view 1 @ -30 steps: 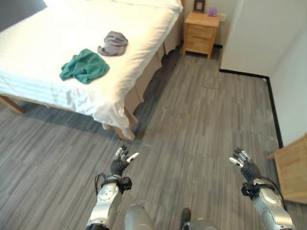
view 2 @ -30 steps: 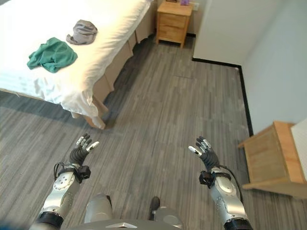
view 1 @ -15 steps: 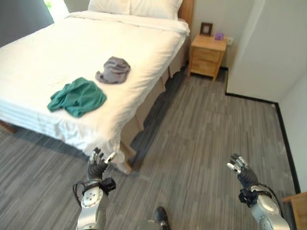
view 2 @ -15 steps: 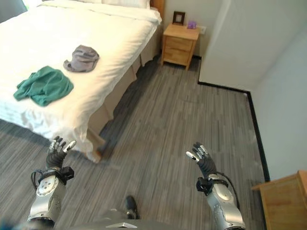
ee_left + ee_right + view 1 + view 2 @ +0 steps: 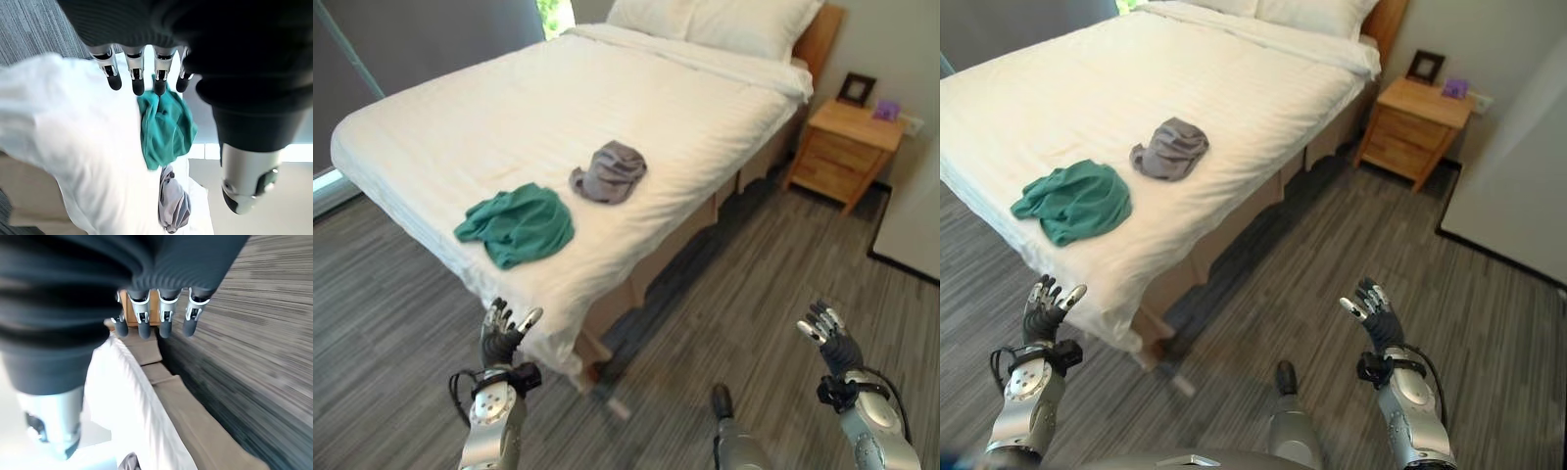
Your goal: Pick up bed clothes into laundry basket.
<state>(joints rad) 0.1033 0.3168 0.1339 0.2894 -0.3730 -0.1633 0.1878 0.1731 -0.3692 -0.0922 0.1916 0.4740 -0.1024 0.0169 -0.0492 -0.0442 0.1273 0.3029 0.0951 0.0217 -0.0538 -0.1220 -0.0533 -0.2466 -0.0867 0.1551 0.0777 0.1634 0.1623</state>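
A crumpled green garment [image 5: 516, 224] lies near the foot corner of the white bed [image 5: 460, 127]. A grey garment [image 5: 609, 172] lies a little further up the bed, also seen as the grey garment [image 5: 172, 204] past the green garment [image 5: 165, 127] in the left wrist view. My left hand [image 5: 499, 333] hangs open, low in front of the bed's near corner, empty. My right hand [image 5: 829, 334] is open over the floor at the right, well away from the bed, empty.
A wooden nightstand [image 5: 842, 153] with a picture frame and a small purple thing stands by the headboard at the far right. Pillows [image 5: 710, 20] lie at the head of the bed. Grey plank floor [image 5: 773, 274] stretches between bed and wall.
The camera has swung left and nearer the bed, so bed and clothes now sit more central and closer. Both hands stay open and raised as before.
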